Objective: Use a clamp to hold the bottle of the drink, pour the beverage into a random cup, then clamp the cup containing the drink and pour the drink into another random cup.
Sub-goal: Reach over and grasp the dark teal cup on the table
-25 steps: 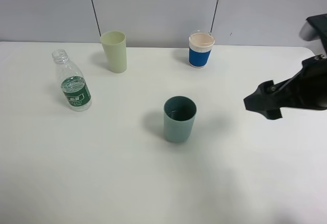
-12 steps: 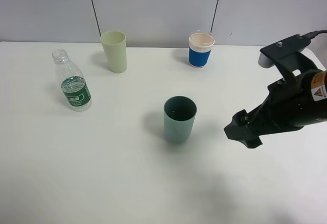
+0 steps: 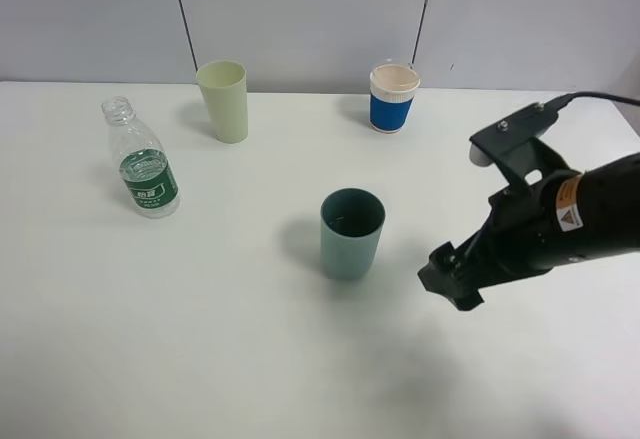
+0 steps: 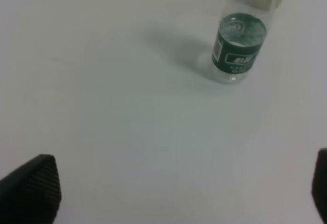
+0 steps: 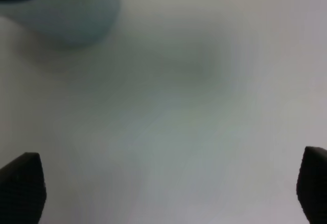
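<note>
The white table (image 3: 200,339) carries everything. Over its right side the right gripper (image 3: 450,277) hovers with its fingers spread wide and nothing between them, near the teal cup (image 3: 351,234) but apart from it. The left gripper (image 4: 168,188) is likewise spread and empty, facing the bottle (image 3: 140,164) from well back. That bottle, clear, uncapped and green-labelled, stands upright at the left. The teal cup stands mid-table; the pale green cup (image 3: 223,100) and the blue-sleeved cup (image 3: 392,98) stand near the back edge
</note>
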{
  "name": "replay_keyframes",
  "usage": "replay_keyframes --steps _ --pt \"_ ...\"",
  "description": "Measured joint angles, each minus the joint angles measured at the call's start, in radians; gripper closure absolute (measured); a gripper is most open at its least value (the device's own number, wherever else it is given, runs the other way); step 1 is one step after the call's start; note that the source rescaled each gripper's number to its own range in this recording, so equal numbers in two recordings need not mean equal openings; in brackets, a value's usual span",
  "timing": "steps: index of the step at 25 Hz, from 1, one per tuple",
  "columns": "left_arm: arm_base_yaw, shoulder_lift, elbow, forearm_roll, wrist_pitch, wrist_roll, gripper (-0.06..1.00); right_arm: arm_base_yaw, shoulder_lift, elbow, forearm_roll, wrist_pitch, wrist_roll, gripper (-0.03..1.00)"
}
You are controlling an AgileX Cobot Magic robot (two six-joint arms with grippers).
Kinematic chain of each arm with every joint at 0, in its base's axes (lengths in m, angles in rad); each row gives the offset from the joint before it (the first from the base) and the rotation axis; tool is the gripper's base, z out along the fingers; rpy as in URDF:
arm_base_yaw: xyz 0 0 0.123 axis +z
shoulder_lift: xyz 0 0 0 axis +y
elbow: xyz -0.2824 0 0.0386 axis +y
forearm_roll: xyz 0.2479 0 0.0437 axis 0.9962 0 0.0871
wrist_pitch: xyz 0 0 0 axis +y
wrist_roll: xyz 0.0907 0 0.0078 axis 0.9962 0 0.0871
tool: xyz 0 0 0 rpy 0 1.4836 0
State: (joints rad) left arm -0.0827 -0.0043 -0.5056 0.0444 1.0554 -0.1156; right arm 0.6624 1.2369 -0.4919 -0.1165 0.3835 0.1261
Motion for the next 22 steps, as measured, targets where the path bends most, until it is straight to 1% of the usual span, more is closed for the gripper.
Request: replay_keyframes --steps 4,11,15,20,22 --pt "0.0 0.0 0.0 0.0 0.0 0.0 -0.05 0.035 0.0 0.061 0.001 -0.1 0.0 -0.03" --pt "0.0 0.0 0.0 0.0 0.0 0.0 -0.05 0.039 0.005 0.148 0.0 -0.221 0.0 -0.03" --pt "0.0 0.0 0.0 0.0 0.0 0.0 -0.05 0.04 0.011 0.182 -0.014 -0.319 0.0 -0.03" --pt "0.0 0.0 0.0 0.0 0.0 0.0 -0.05 -0.01 0.112 0.182 -0.018 -0.393 -0.017 -0.03" --pt "0.0 0.0 0.0 0.0 0.0 0.0 -0.05 -0.02 0.171 0.186 -0.018 -0.448 -0.035 -0.03"
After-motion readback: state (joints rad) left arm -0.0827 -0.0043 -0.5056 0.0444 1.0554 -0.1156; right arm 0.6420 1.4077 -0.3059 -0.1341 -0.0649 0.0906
